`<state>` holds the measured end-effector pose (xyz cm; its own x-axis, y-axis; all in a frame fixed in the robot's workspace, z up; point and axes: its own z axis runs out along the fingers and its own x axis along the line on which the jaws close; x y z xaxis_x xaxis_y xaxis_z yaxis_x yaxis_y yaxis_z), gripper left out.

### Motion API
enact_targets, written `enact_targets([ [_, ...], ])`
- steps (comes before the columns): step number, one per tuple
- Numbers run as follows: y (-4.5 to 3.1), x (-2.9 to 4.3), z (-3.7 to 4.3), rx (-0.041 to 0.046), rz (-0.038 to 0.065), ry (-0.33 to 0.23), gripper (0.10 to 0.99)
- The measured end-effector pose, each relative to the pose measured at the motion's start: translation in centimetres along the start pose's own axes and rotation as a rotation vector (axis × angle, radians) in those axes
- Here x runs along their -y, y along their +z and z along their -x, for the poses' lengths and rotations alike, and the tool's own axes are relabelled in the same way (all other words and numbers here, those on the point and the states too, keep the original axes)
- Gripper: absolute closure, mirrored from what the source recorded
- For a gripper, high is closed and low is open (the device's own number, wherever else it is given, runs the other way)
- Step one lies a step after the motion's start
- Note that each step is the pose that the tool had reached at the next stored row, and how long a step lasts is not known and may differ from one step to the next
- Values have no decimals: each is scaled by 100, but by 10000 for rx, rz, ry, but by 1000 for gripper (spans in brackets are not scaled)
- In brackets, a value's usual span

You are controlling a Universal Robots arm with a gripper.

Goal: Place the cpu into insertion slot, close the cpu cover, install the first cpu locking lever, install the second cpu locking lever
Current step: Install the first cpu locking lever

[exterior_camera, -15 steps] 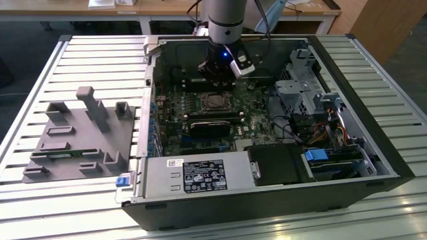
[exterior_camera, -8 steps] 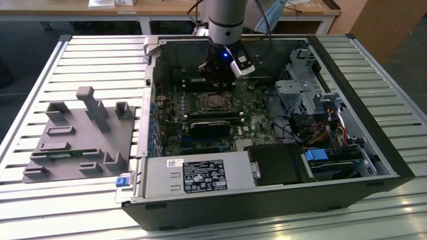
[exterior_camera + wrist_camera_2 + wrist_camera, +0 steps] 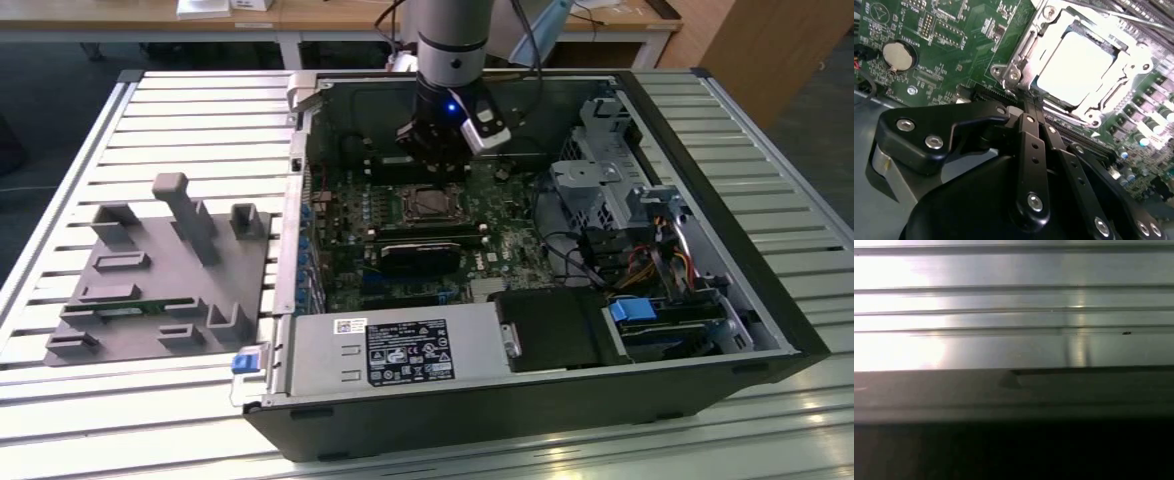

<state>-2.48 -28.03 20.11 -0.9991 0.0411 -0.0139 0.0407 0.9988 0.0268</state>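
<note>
An open computer case (image 3: pixel 747 300) lies on the slatted table. The insertion slot (image 3: pixel 430 204) sits in the green board. In the second wrist view the cpu (image 3: pixel 1076 65) lies in the slot, its silver top bright. The cpu cover (image 3: pixel 1054 30) lies flat around it as a silver frame. A thin metal lever rod (image 3: pixel 1139 19) crosses beyond the socket's far side. My gripper (image 3: pixel 434 176) hangs just above the slot's far edge. In the second wrist view, the black fingers (image 3: pixel 1029 145) of my gripper (image 3: pixel 1026 107) meet, shut on nothing, at the socket's near corner (image 3: pixel 1006 74).
A grey fixture block (image 3: pixel 160 270) with upright holders lies at the exterior view's left. Inside the case are a black block (image 3: pixel 420 255), the power supply (image 3: pixel 400 350), a drive cage (image 3: pixel 614 190) and cables (image 3: pixel 587 265). A coin battery (image 3: pixel 898 54) sits on the board.
</note>
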Motion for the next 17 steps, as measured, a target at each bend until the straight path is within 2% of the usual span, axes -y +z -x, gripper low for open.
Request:
enact_targets([
  [4,-69,-1,1,-2,-2,0,980],
  [17,-71,28,7,-1,-1,-1,980],
])
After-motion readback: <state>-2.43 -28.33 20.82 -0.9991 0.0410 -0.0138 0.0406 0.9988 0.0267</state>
